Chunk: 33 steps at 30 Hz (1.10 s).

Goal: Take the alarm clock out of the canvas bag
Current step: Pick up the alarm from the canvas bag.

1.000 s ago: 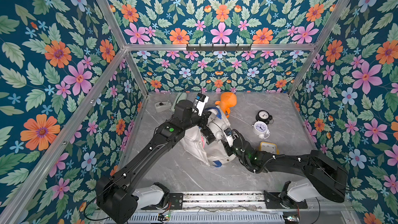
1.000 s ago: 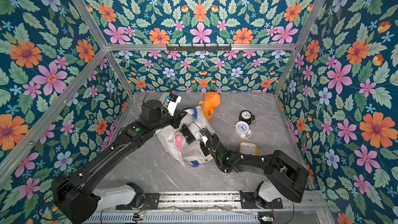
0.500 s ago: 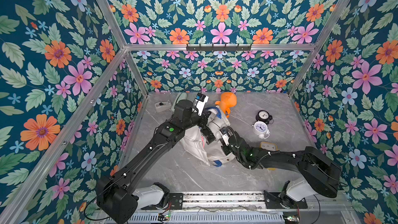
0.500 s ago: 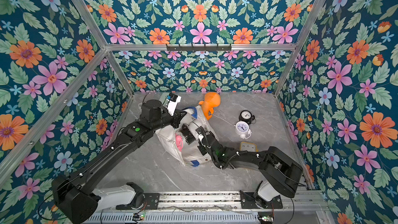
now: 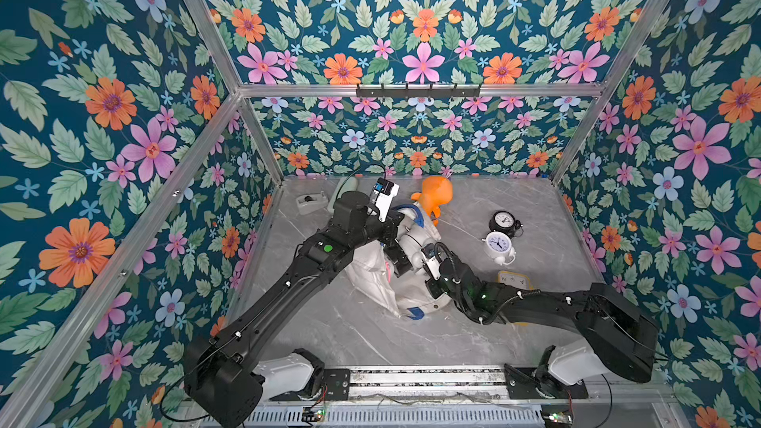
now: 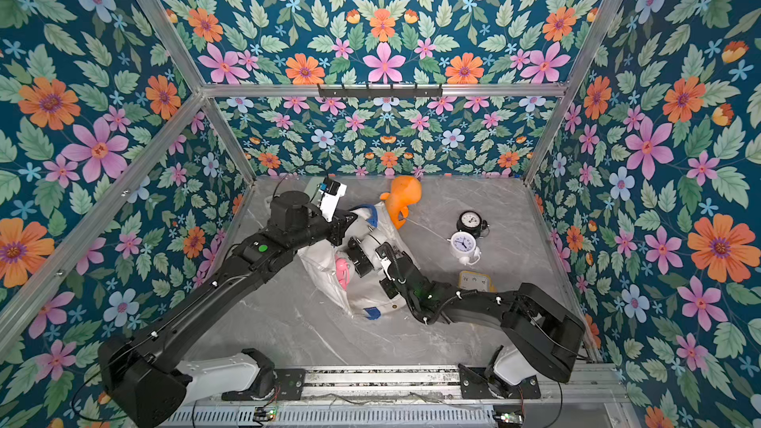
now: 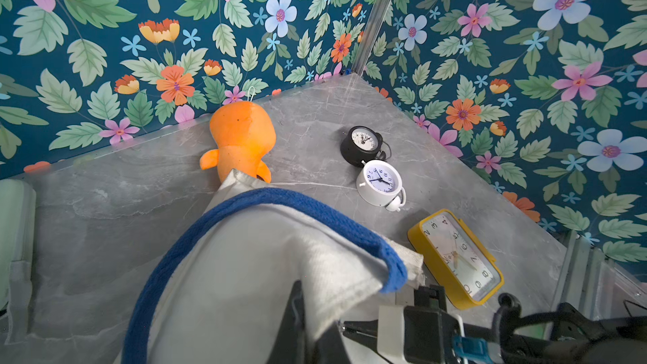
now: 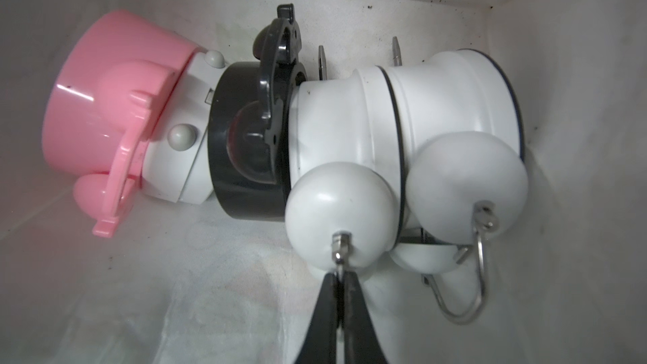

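The step in hand is the grasp inside the bag (image 5: pixel 372 286), which lies mid-table (image 5: pixel 370 347) in both top views, a little left of centre. The left gripper (image 7: pixel 310 313) is clamped on the bag's rim beside the blue strap (image 7: pixel 245 201), holding the mouth up. The right gripper (image 8: pixel 339 274) reaches in through that mouth. The right wrist view shows its jaws pinched together on the thin wire coming off one bell (image 8: pixel 341 211) of the white clock (image 8: pixel 437 117).

That clock lies on its side on the bag's floor. It touches a dark clock (image 8: pixel 245 141), which in turn touches a pink clock (image 8: pixel 105 106) (all three show from above, through the mouth).

Right of centre in a top view, three more are outside the bag: a black clock (image 5: pixel 504 220), another white clock (image 5: pixel 498 242) and, partly hidden, a yellow clock (image 5: pixel 512 279).

For the white clock the job looks barely begun: gripped, not yet lifted. Next, I judge, comes a slow pull back out through the mouth while the left gripper holds the rim high. The hold is on thin wire, so the clock may swing or slip. It must also part from the dark clock without dragging it along, and clear the rim before going down on bare table.
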Tool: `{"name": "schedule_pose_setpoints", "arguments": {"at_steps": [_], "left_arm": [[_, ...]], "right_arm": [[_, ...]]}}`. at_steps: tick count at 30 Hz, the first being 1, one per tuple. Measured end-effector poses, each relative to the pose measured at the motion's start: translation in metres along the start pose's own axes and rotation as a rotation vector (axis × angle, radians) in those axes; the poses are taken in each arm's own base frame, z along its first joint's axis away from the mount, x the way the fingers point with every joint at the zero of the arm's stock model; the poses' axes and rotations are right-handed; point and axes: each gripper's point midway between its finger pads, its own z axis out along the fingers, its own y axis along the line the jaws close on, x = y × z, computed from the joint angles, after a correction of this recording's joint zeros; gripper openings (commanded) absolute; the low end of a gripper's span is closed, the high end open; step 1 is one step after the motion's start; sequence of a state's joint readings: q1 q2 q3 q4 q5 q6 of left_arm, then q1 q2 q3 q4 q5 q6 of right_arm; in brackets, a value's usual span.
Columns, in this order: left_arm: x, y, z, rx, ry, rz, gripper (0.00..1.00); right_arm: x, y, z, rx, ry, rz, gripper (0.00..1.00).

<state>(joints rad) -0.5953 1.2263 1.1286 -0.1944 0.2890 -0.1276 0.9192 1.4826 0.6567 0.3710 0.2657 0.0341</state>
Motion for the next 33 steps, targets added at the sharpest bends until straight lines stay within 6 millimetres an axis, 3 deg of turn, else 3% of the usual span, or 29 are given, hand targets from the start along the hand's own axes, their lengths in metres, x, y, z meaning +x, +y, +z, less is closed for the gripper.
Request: {"name": "schedule_pose_setpoints", "arguments": {"at_steps": [8, 13, 25, 33], "left_arm": [[-0.001, 0.000, 0.000, -0.001, -0.003, 0.001, 0.00], [-0.003, 0.008, 0.000, -0.049, -0.014, 0.000, 0.00], [-0.013, 0.035, -0.015, -0.215, -0.052, -0.029, 0.00], [-0.012, 0.039, -0.015, -0.232, -0.048, -0.036, 0.00]], "right_arm": [[-0.007, 0.001, -0.015, -0.027, 0.004, -0.008, 0.00], [-0.033, 0.003, -0.037, -0.066, -0.034, 0.010, 0.00], [-0.064, 0.012, -0.084, -0.174, -0.049, 0.012, 0.00], [-0.057, 0.021, -0.084, -0.226, 0.018, -0.005, 0.00]]}}
